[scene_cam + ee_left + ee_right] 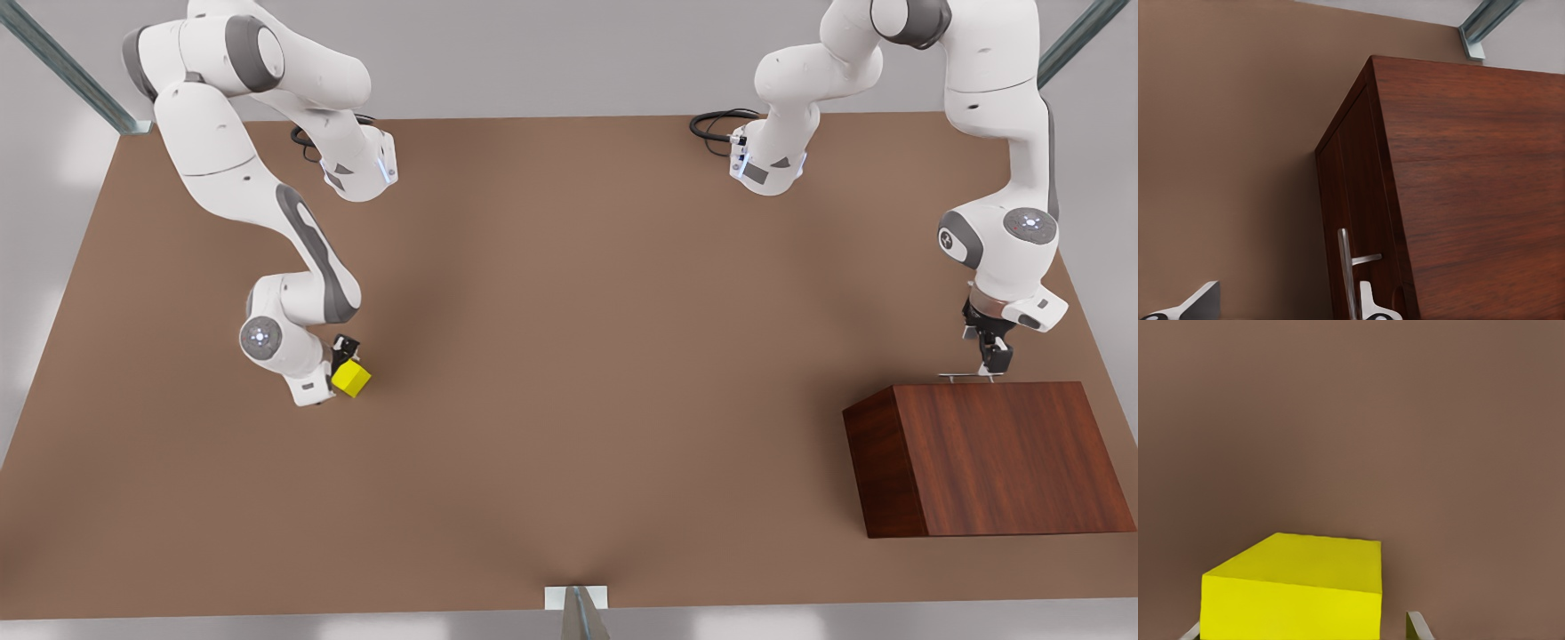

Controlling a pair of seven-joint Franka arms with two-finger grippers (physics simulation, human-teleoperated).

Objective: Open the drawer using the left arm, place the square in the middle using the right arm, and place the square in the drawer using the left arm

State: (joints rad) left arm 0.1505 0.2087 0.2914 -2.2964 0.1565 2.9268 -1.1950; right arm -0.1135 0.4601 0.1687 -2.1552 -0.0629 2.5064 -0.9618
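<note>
Tabletop (569, 356) brown, matte | walls grey | metal struts (71, 76) at corners

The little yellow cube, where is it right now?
The small bright yellow cube sits on the front view's left of the brown tabletop, between the right gripper's fingers, far from the wooden cabinet.

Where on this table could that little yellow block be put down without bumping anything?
The bare table between the square in the right gripper and the cabinet is free. It is crowded at the handle, where the left gripper sits.
</note>
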